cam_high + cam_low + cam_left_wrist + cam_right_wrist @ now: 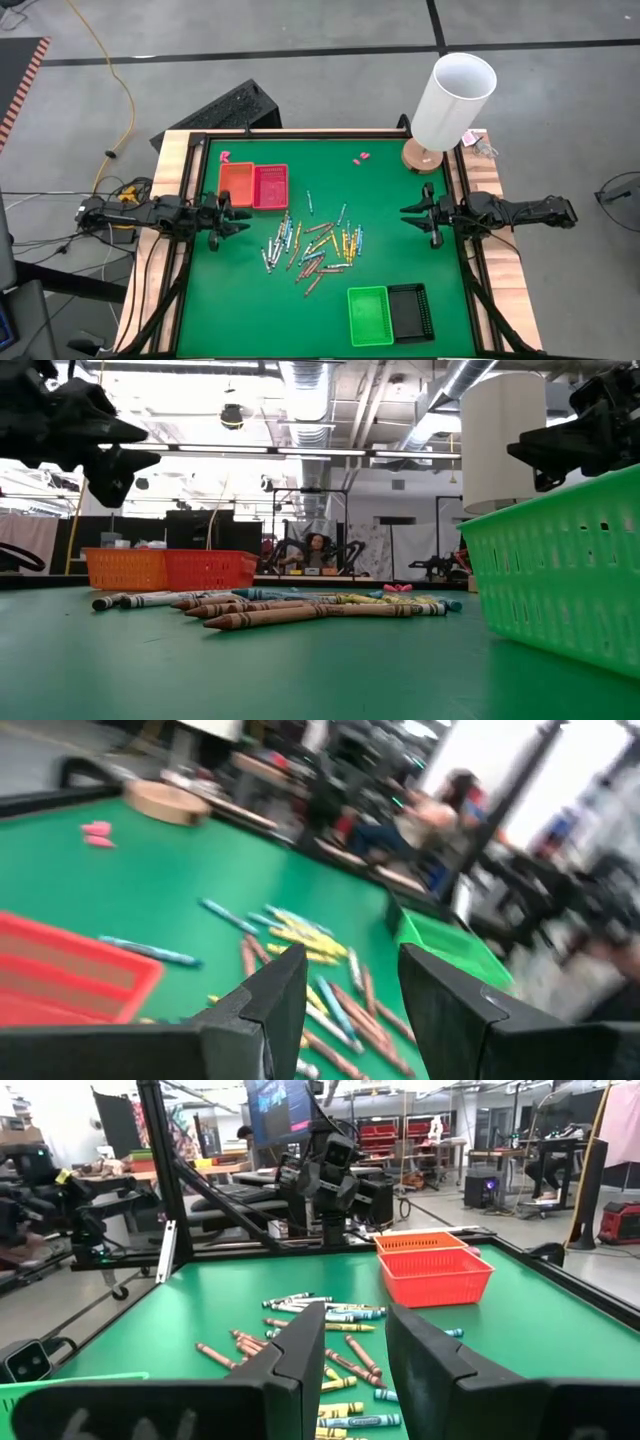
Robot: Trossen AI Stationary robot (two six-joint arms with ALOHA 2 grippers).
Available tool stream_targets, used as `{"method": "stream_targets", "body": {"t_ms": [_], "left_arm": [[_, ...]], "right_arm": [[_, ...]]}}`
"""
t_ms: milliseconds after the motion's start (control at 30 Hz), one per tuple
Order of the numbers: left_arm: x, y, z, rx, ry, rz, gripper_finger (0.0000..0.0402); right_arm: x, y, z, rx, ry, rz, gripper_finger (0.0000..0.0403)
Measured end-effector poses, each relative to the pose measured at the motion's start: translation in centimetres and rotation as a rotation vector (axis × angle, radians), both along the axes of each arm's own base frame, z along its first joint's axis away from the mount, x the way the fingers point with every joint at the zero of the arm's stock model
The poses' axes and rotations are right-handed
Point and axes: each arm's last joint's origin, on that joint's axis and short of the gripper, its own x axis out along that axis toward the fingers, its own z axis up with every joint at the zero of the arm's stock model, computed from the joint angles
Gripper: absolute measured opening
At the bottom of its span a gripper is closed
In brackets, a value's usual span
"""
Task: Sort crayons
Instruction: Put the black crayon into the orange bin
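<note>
Nearest me at 6 o'clock sit the green tray (368,315) and black tray (410,310). I see the crayons (312,245) scattered mid-bench (400,215). My left claw (237,216) at 9 and right claw (415,213) at 3 hover parted, empty. At 11, orange tray (237,184) and red tray (270,186).

No text, label, brand or number is legible in any view.
</note>
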Motion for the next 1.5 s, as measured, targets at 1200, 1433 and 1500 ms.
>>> {"method": "stream_targets", "body": {"t_ms": [1200, 1433, 1500], "left_arm": [[4.1, -0.3, 10.0, -0.019, 0.429, 0.078, 0.0149], [10.1, -3.1, 10.7, 0.239, 0.928, -0.169, 0.0149], [11.9, -4.3, 10.2, 0.356, 1.006, -0.220, 0.0149]], "right_arm": [[0.0, 0.0, 0.0, 0.130, -0.003, 0.003, 0.0123], [0.0, 0.0, 0.0, 0.123, -0.004, 0.002, 0.0123], [0.0, -0.1, 0.1, 0.124, -0.007, -0.002, 0.0123]]}}
